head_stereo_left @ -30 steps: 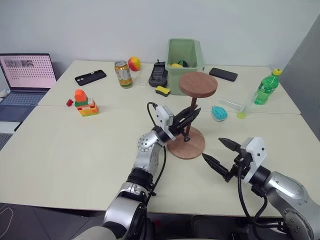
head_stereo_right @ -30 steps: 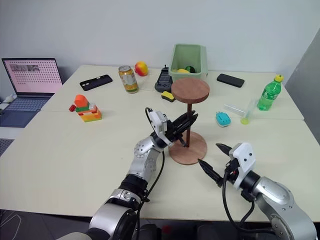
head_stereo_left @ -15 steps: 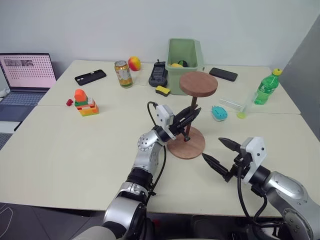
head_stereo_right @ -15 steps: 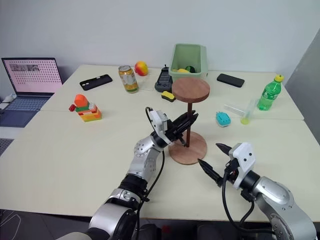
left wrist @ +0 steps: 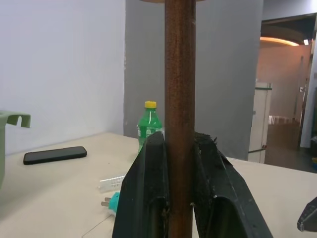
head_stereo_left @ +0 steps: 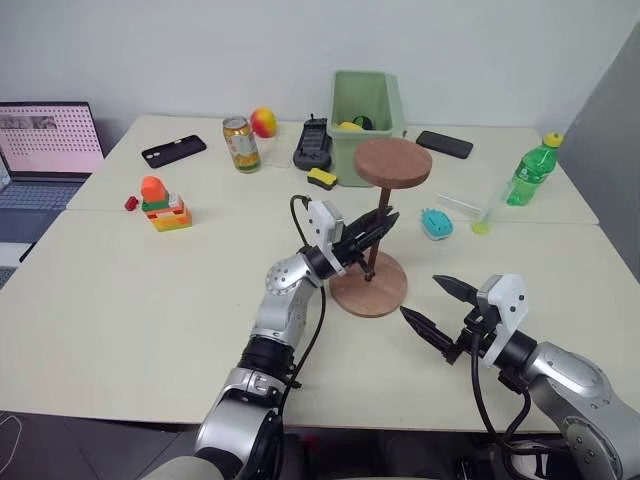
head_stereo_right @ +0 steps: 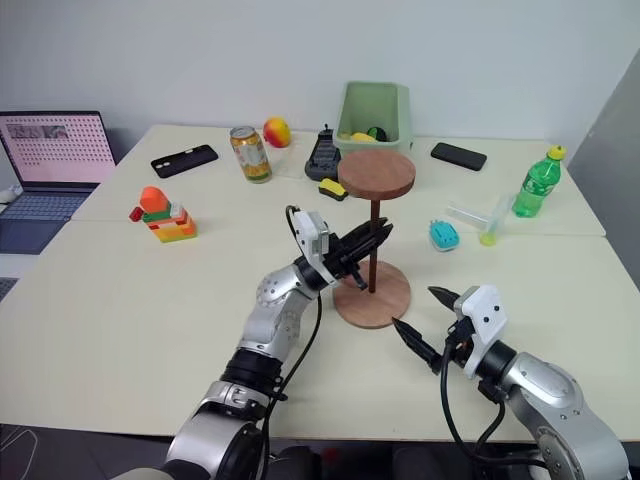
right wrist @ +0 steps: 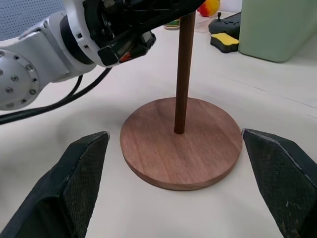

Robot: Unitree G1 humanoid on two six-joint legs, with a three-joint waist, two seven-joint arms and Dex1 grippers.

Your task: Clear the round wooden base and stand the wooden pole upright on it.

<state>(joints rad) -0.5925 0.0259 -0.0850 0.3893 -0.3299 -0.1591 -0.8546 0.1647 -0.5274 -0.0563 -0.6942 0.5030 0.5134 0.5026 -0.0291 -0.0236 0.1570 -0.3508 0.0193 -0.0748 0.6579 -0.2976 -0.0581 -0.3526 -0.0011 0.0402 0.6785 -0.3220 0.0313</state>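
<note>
Right wrist view: wooden pole (right wrist: 183,74) stands upright with its lower tip on the middle of the round wooden base (right wrist: 181,142), disc end up. Base top is bare apart from the rod, so clearing looks done. Versus a second ago nothing on the table has really moved: the head views shifted as a whole, so that's camera, not objects. Pole was already vertical on the base then and is the same now, left gripper (head_stereo_left: 368,233) clamped on it throughout. My read: placement is effectively made, this is the hold-and-settle phase, and what's left is letting go without tipping it. Left wrist view confirms the grip: both black fingers (left wrist: 148,198) pressed against the rod from either side, well up the shaft, below the top disc. Left forearm reaches in from about 7 o'clock of the base, gripper aimed slightly upward toward 2 o'clock. Right gripper (head_stereo_left: 441,305) sits at about 4 o'clock of the base, near but not touching, level, jaws spread wide and empty, fingertips bracketing the base as seen from its own camera. It hasn't shifted over the last second either. Base lies on the table (head_stereo_left: 150,300) centre, with the green bin (head_stereo_left: 362,105) at 12 o'clock behind it and the teal plug (head_stereo_left: 435,222) at 2 o'clock. Risk: a thin rod on a flat disc can topple on release unless it seats in a socket; can't tell if there is one.
</note>
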